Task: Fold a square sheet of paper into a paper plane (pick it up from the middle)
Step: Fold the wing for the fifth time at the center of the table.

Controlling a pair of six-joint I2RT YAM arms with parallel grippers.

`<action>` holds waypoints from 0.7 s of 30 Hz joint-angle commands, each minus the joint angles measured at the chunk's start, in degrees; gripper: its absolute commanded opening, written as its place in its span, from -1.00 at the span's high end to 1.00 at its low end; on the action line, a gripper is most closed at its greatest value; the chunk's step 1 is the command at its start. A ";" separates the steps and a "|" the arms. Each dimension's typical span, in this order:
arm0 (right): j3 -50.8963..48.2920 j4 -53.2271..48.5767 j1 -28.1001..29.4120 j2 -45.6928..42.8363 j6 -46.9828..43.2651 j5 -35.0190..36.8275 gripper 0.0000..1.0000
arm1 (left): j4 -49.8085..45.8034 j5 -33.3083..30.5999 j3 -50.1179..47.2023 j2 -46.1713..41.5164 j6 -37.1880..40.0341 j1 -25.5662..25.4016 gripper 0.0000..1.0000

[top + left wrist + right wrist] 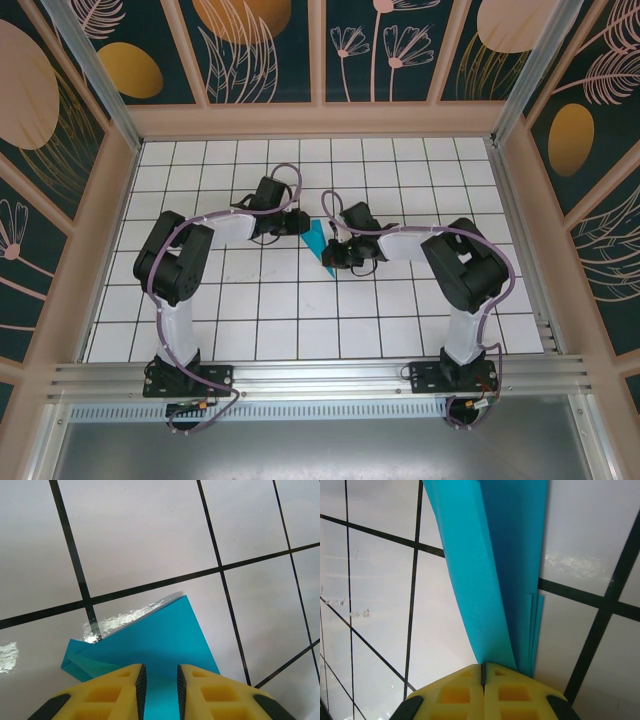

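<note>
Paper plane (pixel 155 640) pinched in closed right tool (pixel 483 666), left tool (pixel 160 674) slightly parted over its other end

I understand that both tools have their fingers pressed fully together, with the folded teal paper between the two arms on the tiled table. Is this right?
Not for the left tool: the left wrist view shows its fingers apart, with the folded teal paper visible in the gap. The right tool has its fingers pressed together, and the rest holds.
</note>
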 commanded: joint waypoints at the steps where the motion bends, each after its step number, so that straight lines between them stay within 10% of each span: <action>1: -2.19 -4.59 -0.46 1.68 0.39 2.61 0.97 | 0.89 -0.60 0.23 0.43 2.13 0.11 0.47; 21: -2.13 -4.90 -0.46 2.62 0.83 1.92 0.97 | 20.98 13.03 -14.51 -8.53 -6.71 0.02 0.36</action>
